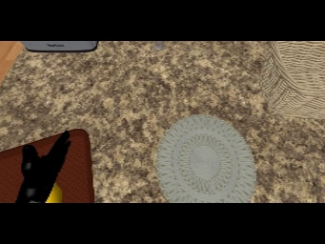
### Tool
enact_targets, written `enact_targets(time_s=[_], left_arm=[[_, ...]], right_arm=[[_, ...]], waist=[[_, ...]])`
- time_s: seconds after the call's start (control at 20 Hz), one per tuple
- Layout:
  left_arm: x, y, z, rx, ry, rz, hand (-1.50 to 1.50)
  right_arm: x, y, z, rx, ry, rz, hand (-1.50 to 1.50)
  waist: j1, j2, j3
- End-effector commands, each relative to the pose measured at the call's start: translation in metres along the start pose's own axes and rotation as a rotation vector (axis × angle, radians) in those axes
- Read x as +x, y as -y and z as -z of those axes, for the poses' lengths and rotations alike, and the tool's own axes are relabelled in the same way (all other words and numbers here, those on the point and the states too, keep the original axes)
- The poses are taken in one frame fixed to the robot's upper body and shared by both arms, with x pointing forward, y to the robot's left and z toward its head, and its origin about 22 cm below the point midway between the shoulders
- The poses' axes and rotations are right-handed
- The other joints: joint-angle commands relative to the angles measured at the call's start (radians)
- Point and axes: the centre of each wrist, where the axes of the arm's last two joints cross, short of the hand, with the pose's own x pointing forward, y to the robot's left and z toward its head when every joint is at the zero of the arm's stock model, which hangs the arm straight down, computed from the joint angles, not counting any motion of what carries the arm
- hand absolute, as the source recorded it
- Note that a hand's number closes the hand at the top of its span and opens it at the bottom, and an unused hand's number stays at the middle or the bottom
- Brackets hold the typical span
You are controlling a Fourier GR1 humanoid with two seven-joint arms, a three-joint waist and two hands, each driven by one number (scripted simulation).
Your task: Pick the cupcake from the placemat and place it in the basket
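Nearest, at the counter's front-left corner, lies a dark red-brown rounded mat (pixel 10 178); over it the robot's black left hand (pixel 42 174) rests with straight fingers, spread slightly and pointing away, pinching nothing. A small yellow object (pixel 54 195) shows just beside the hand's base; what it is cannot be told. The round, pale grey-green woven placemat (pixel 206 159) near the front edge carries no cupcake, and none is visible anywhere. Farther, at the right edge, stands the tan wicker basket (pixel 302 78); its inside is hidden, so placement cannot be confirmed. The right hand is out of view. A grey appliance (pixel 59 45) sits at the far-left edge of the speckled granite counter (pixel 123 95).
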Motion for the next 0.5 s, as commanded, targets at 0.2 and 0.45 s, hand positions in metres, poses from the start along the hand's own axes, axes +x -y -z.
enact_targets(time_s=[0.2, 0.45], left_arm=[[-0.029, -0.009, -0.002, 0.004, -0.072, 0.009, 0.0], [-0.012, 0.01, -0.006, -0.003, -0.086, -0.01, 0.0]], right_arm=[[-0.041, 0.003, 0.05, 0.011, -0.013, -0.049, 1.5], [-0.071, -0.02, 0.074, 0.007, -0.042, -0.002, 1.5]], waist=[[0.002, 0.008, -0.008], [0.009, 0.009, -0.007]])
